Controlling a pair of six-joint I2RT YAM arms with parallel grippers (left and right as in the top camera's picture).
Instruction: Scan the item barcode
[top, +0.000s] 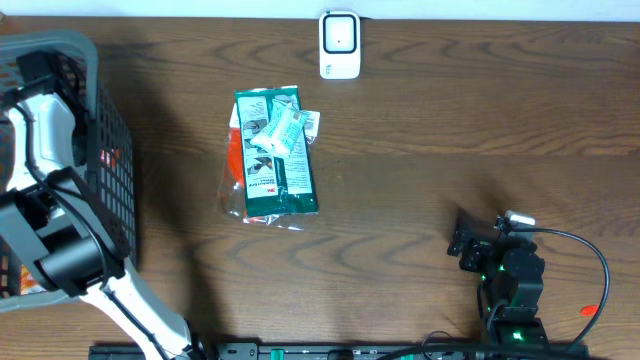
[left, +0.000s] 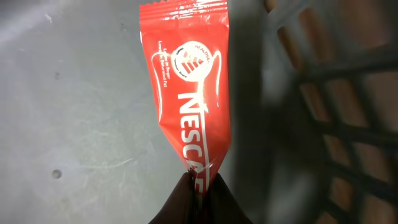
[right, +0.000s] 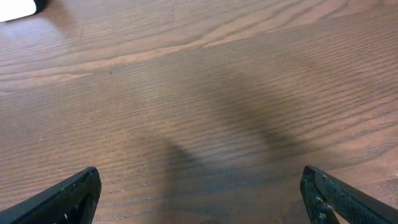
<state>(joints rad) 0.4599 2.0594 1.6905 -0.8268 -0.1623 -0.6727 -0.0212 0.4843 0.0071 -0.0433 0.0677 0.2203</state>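
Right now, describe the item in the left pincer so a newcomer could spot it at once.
Start at the grey mesh basket on the far left. Inside it, the left pincer pinches a slim sachet. It is bright red with white NESCA lettering, unlike the green packets mid-table.

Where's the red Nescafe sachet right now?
Left wrist view: the red Nescafe sachet is pinched at its lower end by the left gripper, inside the grey basket at the left edge of the table.
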